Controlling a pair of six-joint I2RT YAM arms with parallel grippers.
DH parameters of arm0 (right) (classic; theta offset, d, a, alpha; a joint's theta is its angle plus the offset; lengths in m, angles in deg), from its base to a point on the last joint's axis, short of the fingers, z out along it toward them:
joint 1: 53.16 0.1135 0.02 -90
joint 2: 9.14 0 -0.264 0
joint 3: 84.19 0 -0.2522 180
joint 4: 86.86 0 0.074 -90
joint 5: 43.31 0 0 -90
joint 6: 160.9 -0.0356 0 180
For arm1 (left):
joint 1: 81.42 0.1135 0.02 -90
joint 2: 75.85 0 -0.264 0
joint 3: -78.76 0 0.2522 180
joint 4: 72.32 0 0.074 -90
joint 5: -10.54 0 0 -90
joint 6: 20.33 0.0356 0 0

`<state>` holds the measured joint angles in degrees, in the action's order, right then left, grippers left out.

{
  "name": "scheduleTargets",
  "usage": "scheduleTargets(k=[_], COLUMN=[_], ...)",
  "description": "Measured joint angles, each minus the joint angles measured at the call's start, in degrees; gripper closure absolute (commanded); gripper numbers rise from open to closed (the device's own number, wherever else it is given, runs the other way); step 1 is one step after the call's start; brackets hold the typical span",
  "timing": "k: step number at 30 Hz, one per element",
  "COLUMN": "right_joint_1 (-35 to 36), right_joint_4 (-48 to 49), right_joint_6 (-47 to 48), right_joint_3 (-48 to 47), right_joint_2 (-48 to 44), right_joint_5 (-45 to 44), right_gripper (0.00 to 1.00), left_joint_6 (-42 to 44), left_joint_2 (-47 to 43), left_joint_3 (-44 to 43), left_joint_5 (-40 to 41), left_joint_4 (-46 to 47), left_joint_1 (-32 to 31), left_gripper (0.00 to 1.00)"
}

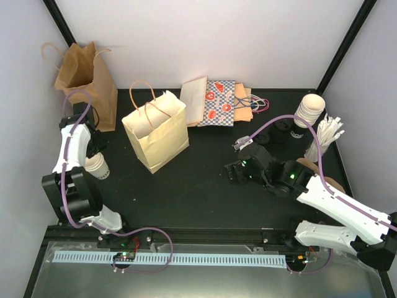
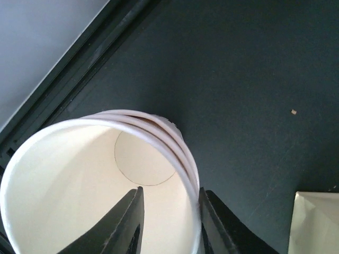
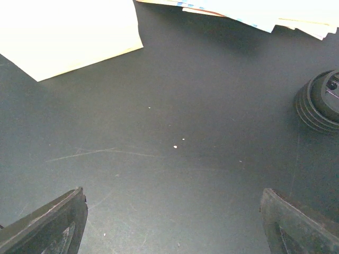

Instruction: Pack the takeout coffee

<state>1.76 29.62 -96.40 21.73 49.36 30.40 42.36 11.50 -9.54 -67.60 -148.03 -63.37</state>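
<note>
The takeout coffee cup (image 2: 63,174) stands at the left edge of the table (image 2: 254,79), well left of the cream bag (image 1: 158,133). The left pincer (image 2: 170,193) straddles its wall part-spread, with a gap inside, not pinching. The right pincer (image 3: 172,222) hangs spread wide, holding nothing.

Nested cups could lift together or the lower ones could slide off. A hard squeeze may buckle the thin paper.

Count: three rims here, one far cup stack (image 1: 310,110), two standing bags including the brown bag (image 1: 87,81), and two piles of black lids (image 1: 282,131).

Right end effector (image 3: 172,193), fingers (image 3: 47,225) spread, hangs over the table (image 3: 175,121) near a cream bag (image 3: 69,32) and black lids (image 3: 320,103).
</note>
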Motion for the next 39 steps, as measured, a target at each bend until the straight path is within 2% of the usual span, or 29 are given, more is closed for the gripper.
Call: scheduleTargets(k=[3, 5, 9, 11, 14, 22, 26, 30, 35, 37, 39], right_joint_1=[0.00, 0.00, 0.00, 0.00, 0.00, 0.00, 0.00, 0.00, 0.00, 0.00, 0.00], right_joint_4=[0.00, -0.09, -0.22, -0.22, -0.26, -0.33, -0.42, -0.61, -0.76, -0.85, -0.85], right_joint_6=[0.11, 0.13, 0.28, 0.42, 0.76, 1.20, 1.20, 1.20, 1.20, 1.20, 1.20], right_joint_3=[0.00, -0.13, -0.92, -0.96, -0.96, -0.96, -0.98, -1.29, -1.62, -1.70, -1.73], right_joint_2=[0.07, 0.13, 0.35, 0.35, 0.37, 0.35, 0.31, 0.26, -0.31, -0.70, -0.92], right_joint_5=[-0.02, -0.04, -0.07, -0.07, -0.04, -0.04, -0.02, -0.02, -0.02, -0.02, -0.04], right_gripper=[0.09, 0.08, 0.08, 0.08, 0.08, 0.08, 0.08, 0.08, 0.08, 0.08, 0.08], left_joint_6=[-0.24, -0.61, -1.20, -1.49, -2.14, -2.69, -2.75, -2.86, -2.86, -2.89, -2.93], left_joint_2=[0.15, 0.22, 0.66, 0.66, 0.63, 0.63, 0.63, 0.79, 2.16, 2.62, 2.67], left_joint_3=[0.00, -0.02, -0.50, -0.66, -1.55, -2.95, -2.95, -2.93, -2.86, -2.86, -2.82], left_joint_5=[-0.74, -1.01, -0.92, -0.79, -0.48, -0.02, 0.37, 0.46, 0.46, 0.48, 0.57], left_joint_4=[0.35, 0.46, 0.31, 0.20, -0.31, -0.85, -0.85, -0.83, -0.76, -0.79, -0.85], left_joint_1=[0.00, 0.00, 0.00, 0.00, 0.00, -0.07, -0.07, -0.07, -0.07, -0.07, -0.07], left_gripper=[0.85, 0.86, 0.85, 0.80, 0.78, 0.86, 0.80, 0.79, 0.88, 0.98, 0.98])
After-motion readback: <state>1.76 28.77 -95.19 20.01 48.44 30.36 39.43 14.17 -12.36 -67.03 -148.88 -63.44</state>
